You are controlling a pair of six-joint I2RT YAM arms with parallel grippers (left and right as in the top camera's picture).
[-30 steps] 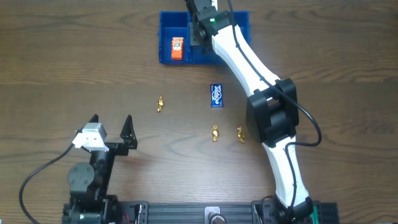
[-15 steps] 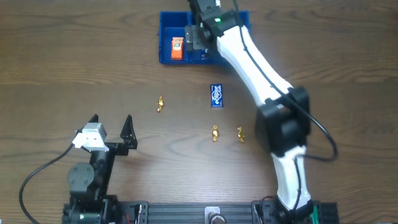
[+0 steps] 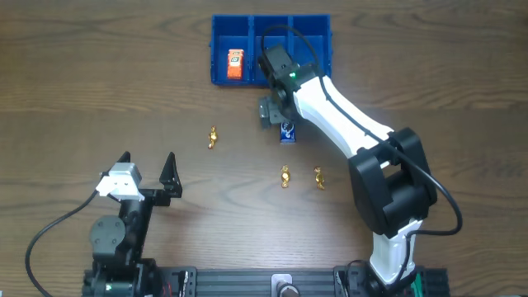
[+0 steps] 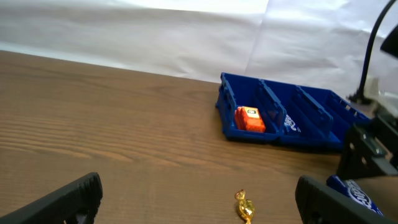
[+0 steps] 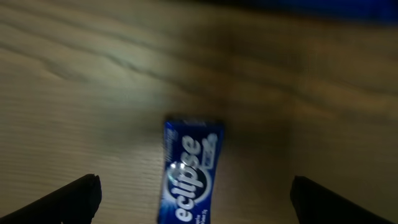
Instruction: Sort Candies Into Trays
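Note:
The blue three-compartment tray (image 3: pixel 322 37) (image 4: pixel 227 112) stands at the table's far side, with an orange candy (image 3: pixel 235 63) (image 4: pixel 250 119) in its left compartment. In the left wrist view a blue piece with white print (image 4: pixel 291 124) lies in the middle compartment. A blue candy pack (image 3: pixel 287 132) (image 5: pixel 189 171) (image 4: pixel 357 190) lies just in front of the tray. My right gripper (image 3: pixel 276 117) (image 5: pixel 199 208) hovers over it, open, one finger on each side. Three gold wrapped candies (image 3: pixel 213 138) (image 3: pixel 285 176) (image 3: pixel 318 177) lie on the wood. My left gripper (image 3: pixel 148 165) (image 4: pixel 199 211) is open near the front left, holding nothing.
The wooden table (image 3: pixel 99 91) has free room to the left and far right. The right arm's white links (image 3: pixel 338 115) stretch diagonally from the front right over the table's middle. A white backdrop (image 4: pixel 155 31) rises behind the table's far edge.
My right gripper has pulled back from above the tray's middle compartment toward me and come down over the blue pack. The left arm has not moved.

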